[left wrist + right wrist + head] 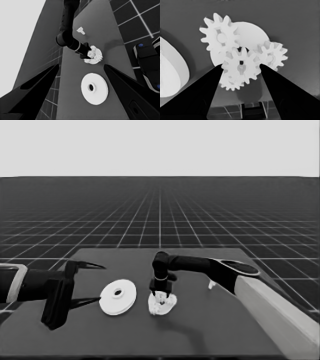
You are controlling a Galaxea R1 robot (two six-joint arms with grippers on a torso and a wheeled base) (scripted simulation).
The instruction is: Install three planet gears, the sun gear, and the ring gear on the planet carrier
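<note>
White parts on dark desk (210, 340). Right end effector (161, 296) points straight down over the smaller round part (256, 32), mid-desk, right of centre. Its two fingers stand a gear's width apart and pinch the central gear (241, 66) by its toothed flanks, one finger on each side. Three more gears sit on the smaller round part: one on the far side (220, 37), one beside the right finger (272, 53), and one mostly hidden beneath the held gear (231, 85).

Step in hand, by my reading: seating the central gear among the three outer ones. To do it well, keep the gear level and its bore over the middle of the smaller round part, let its teeth fall into the gaps of all three neighbours, then press straight down; a slight twist may help them mesh. Whether it is fully seated I cannot tell.

Right arm reaches in from the desk's right, forearm roughly level, wrist bent down sharply.

Larger round part (118, 296) lies flat, just left of the gear cluster, not touching. Left end effector (89, 284) is parked at the desk's left end, fingers spread wide, empty. Thin white piece (212, 284) lies on the near side of the right forearm.
</note>
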